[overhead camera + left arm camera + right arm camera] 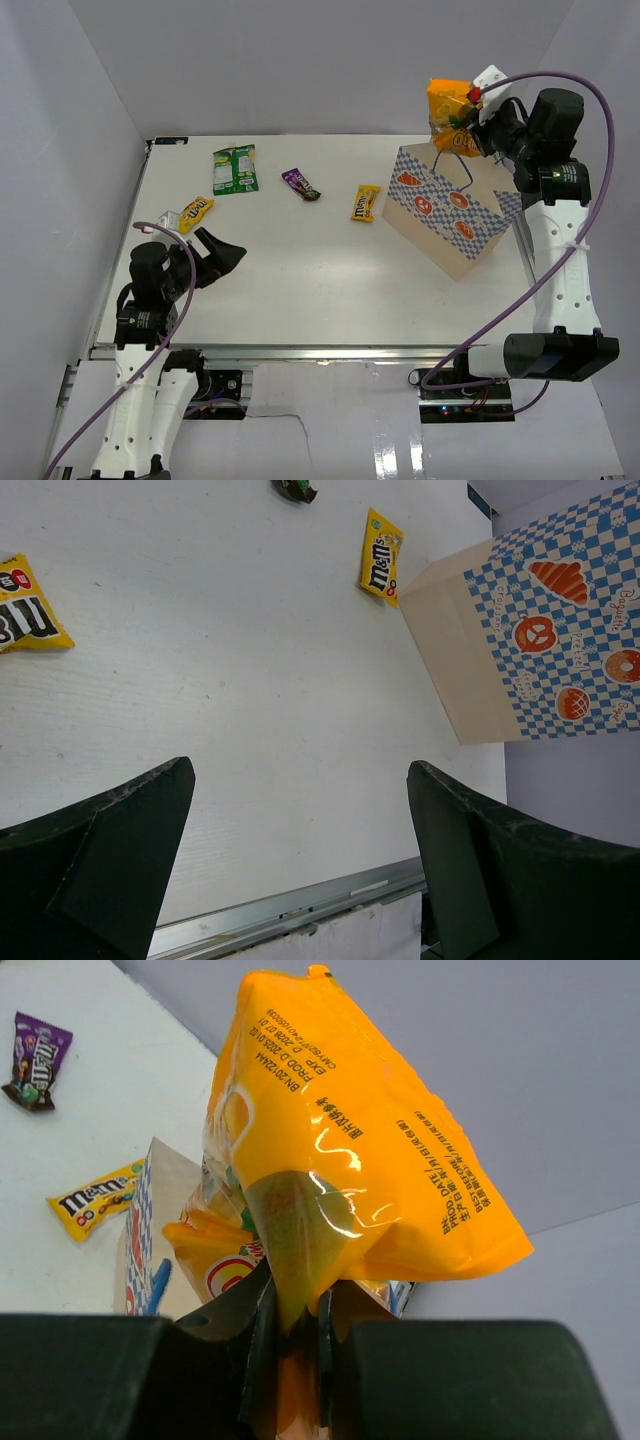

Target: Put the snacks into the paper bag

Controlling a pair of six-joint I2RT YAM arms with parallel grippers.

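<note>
The right gripper [292, 1306] is clamped on the lower edge of the orange pouch [340, 1140], which is held above the top of the paper bag [450, 215] at 2 o'clock on the table [300, 290]; the left gripper [300, 770] is spread wide, nothing grasped, at 8 o'clock; a yellow M&M's pack [196, 212] lies at 10 o'clock, a green packet [234, 167] at 11, a purple packet [300, 184] at 12, and a second yellow M&M's pack [366, 202] just left of the bag

Glossy orange pouch [340, 1160], black print, in the right gripper [295, 1315]; paper bag [455, 215] below it, tan with blue-white check and red-orange motifs; yellow pack [366, 202]; purple packet [300, 184]; green packet [235, 167]; white table [300, 270].
</note>
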